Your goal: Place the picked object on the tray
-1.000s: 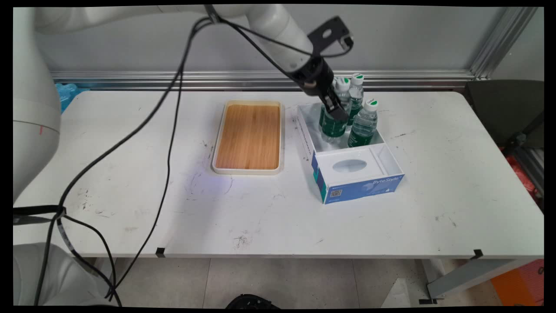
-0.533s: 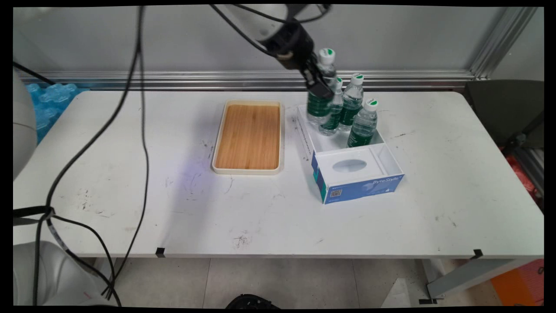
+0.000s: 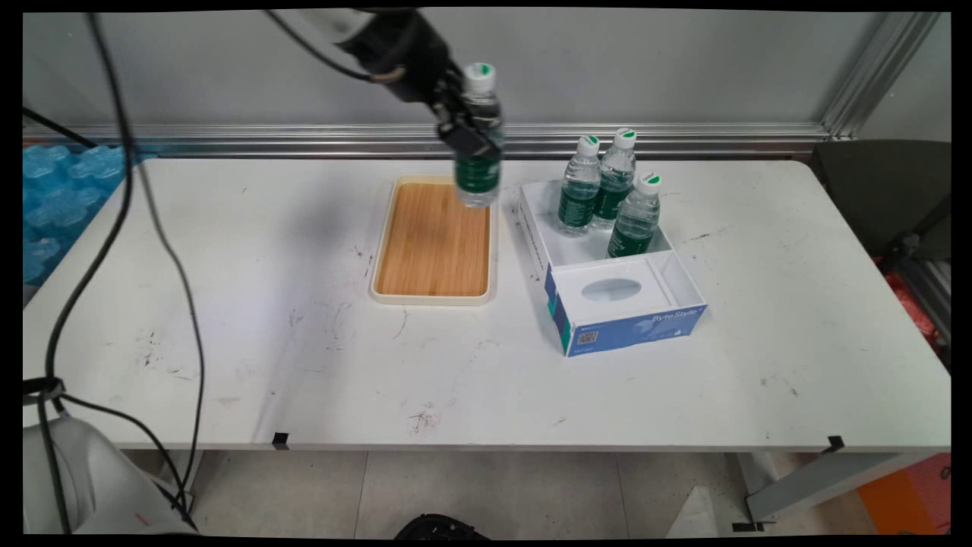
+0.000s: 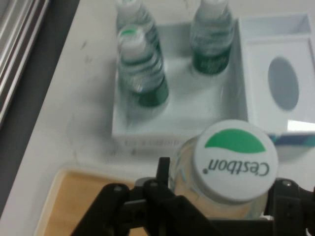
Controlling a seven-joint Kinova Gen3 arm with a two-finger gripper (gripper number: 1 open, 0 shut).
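Note:
My gripper [image 3: 465,135] is shut on a water bottle [image 3: 477,152] with a green label and a white-and-green cap, and holds it upright in the air above the far right corner of the wooden tray [image 3: 434,240]. In the hand view the bottle's cap [image 4: 234,161] reads "Cestbon" and sits between the fingers [image 4: 162,172]; the tray [image 4: 78,201] shows below at lower left. Three more bottles [image 3: 607,190] stand in the white open box [image 3: 548,228] to the right of the tray; the same bottles [image 4: 142,73] appear in the hand view.
A blue-and-white carton [image 3: 630,304] with an oval opening adjoins the bottle box on its near side. Black cables [image 3: 129,197] hang over the table's left part. Blue packaging [image 3: 45,197] lies beyond the left edge. An aluminium rail [image 3: 683,140] runs along the wall behind.
The gripper lifted one bottle out of the box, then carried it left and up until it hung over the tray's far end. Three bottles stay in the box.

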